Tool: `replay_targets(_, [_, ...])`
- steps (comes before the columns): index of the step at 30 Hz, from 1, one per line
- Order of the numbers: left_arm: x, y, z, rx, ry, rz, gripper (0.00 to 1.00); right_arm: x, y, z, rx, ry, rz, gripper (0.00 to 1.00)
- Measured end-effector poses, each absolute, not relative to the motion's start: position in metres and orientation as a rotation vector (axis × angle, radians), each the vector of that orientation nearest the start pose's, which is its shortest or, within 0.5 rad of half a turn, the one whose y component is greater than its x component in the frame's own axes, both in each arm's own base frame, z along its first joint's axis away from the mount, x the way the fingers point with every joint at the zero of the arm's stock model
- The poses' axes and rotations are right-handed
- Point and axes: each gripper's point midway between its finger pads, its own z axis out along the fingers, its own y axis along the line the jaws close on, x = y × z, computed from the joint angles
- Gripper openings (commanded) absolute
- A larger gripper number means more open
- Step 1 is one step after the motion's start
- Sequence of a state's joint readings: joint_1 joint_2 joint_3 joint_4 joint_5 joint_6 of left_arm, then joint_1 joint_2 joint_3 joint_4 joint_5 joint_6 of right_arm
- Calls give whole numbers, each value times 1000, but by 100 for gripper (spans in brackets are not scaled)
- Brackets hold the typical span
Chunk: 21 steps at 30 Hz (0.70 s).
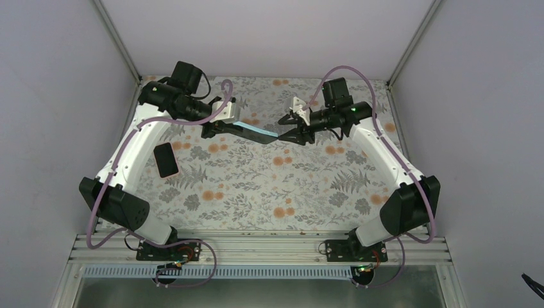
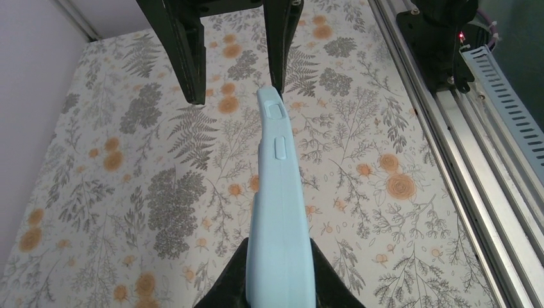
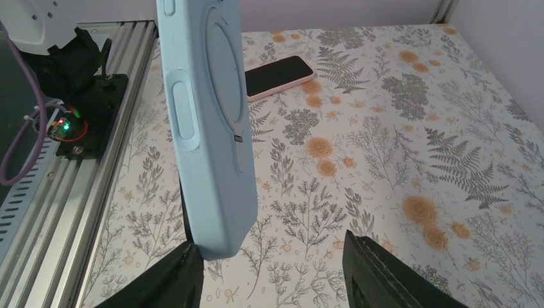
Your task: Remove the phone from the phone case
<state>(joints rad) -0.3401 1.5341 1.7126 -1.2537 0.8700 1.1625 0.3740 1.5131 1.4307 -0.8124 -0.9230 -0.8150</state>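
Phone case (image 1: 256, 131): held clear of the table (image 1: 256, 192), toward 12 o'clock.
Left gripper (image 1: 215, 128): pinched onto the case's 9 o'clock end.
Right gripper (image 1: 285, 136): spread, one finger just beside the case's 3 o'clock end.
Phone (image 1: 166, 159): laid dark face up at 9 o'clock, outside the case.

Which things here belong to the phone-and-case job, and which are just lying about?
Job in hand:
- light blue phone case, gripped in the left hand
- right hand, open at the case's free end
- phone, lying flat, out of the case

Just there:
- floral table cover
- aluminium rail at the near edge
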Motion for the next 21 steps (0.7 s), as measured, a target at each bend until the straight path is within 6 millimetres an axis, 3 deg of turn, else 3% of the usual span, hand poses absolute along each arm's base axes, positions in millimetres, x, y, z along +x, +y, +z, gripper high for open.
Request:
replay_targets(14, [277,-229,323,1733,1480,-699,2,328,273,279,-1450,1644,831,58])
replay_targets(17, [282,-229,323,1728,1484,-696,2,328,283,278,-1493,1648,828,60])
replay_targets(21, [279,-233,318,1724,1506,-762,2,314,313,272,-1606,1607,829,62])
